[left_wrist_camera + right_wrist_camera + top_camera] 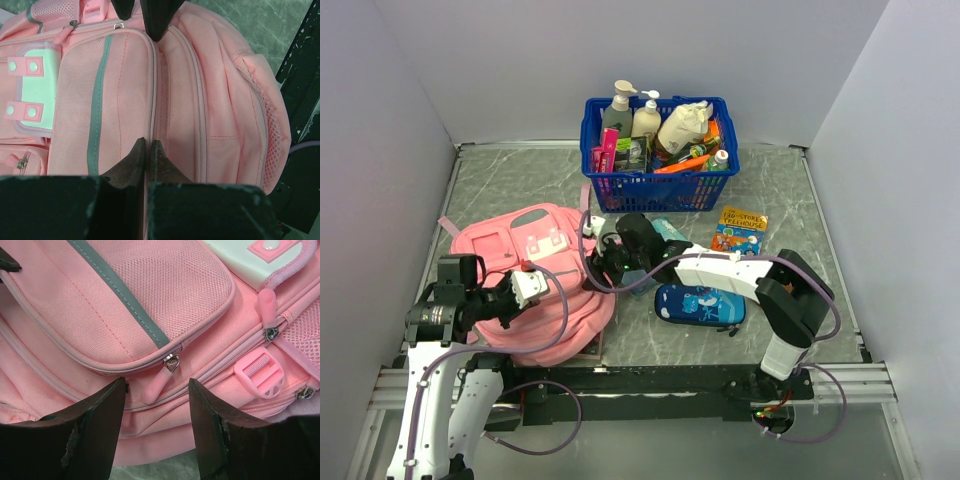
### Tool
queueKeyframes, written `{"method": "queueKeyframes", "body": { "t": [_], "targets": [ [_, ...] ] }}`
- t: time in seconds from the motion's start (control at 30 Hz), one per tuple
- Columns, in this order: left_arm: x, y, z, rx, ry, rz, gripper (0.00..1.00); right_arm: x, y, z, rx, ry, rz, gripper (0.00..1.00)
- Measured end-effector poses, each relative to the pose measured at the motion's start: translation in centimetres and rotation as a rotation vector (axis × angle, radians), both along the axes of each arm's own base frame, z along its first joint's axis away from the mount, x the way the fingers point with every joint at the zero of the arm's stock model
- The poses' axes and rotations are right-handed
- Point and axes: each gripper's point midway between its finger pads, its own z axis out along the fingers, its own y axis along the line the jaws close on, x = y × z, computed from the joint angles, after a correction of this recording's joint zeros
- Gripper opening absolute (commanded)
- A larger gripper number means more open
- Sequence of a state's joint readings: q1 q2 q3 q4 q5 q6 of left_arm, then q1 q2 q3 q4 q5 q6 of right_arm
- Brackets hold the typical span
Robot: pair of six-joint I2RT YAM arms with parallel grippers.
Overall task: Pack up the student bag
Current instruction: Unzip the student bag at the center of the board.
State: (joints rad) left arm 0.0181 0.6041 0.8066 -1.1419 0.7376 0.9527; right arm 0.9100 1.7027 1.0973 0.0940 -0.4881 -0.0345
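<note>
text | book (738, 230) cover: "…STOREY TREEHOUSE", number unclear | basket (660, 190) bottle labels: too small to read

The left arm (440, 315) hides part of the student bag (505, 250), which both wrist views crop

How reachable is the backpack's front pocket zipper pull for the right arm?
Likely yes: the right gripper holds its jaws open either side of the pink zipper pull on the student bag, with nothing else between them.

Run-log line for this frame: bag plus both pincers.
object: soft pink fabric backpack | left pincer: shut, at pocket seam | right pincer: open, straddling pink zipper pull
</note>
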Motion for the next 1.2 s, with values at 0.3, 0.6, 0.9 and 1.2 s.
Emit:
{"method": "queueKeyframes", "body": {
  "t": [0.3,0.6,0.9,1.2],
  "targets": [
    [0.0,0.0,0.0,0.002,-0.004,-0.001,0.01,1.1,0.5,-0.2,0.012,0.023,-0.013,0.25],
    [0.4,-0.1,0.0,-0.018,-0.010,0.013,0.01,1.2,0.5,-0.3,0.026,0.052,-0.016,0.00],
    [1.6,-0.8,-0.6,-0.081,-0.013,0.037,0.01,0.1,-2.1,1.0,0.047,0.014,-0.083,0.00],
    [2.2,-1.4,-0.4,-0.118,-0.026,0.023,0.81,-2.3,-3.5,0.9,0.002,-0.034,-0.127,0.00]
  ]
}}
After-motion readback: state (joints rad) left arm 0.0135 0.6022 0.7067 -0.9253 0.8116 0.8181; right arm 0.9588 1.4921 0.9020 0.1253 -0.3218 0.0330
